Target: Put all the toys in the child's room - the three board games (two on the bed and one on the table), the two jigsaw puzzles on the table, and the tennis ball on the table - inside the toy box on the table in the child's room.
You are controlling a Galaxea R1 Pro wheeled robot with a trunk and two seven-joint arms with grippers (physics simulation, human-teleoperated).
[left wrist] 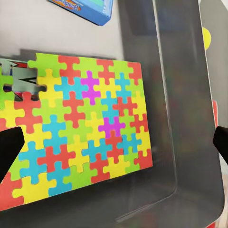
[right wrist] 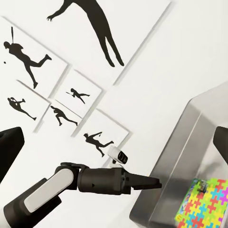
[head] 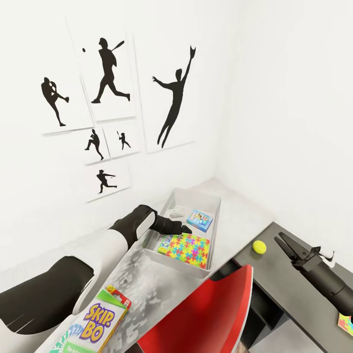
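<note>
- Toy box (head: 214, 230): sat on the pale counter (head: 240, 215) in the corner under the posters (head: 113, 83).
- Inside the box: one puzzle (head: 189, 247) lying flat at the near end.
- Small blue game (head: 200, 220): lay flat toward the far end of the box, apart from the puzzle.
- Left gripper (head: 185, 228): hung over the box's near-left part, just above the puzzle; in the left wrist view, fingertips (left wrist: 9, 147) spread wide at either edge of frame, nothing between them.
- Tennis ball (head: 259, 246): rested on the dark lower counter section (head: 294, 299), just outside the box's right wall.
- Right gripper (head: 287, 243): hovered above the dark section, right of the ball; wide open, empty.
- Second puzzle (head: 346, 321): corner seen at the far right edge, on the dark section.
- SKIP-BO game (head: 100, 321): lay on the pale counter near the left forearm, well short of the box.
- Red chair back (head: 206, 314): stood in front of the counter.
</note>
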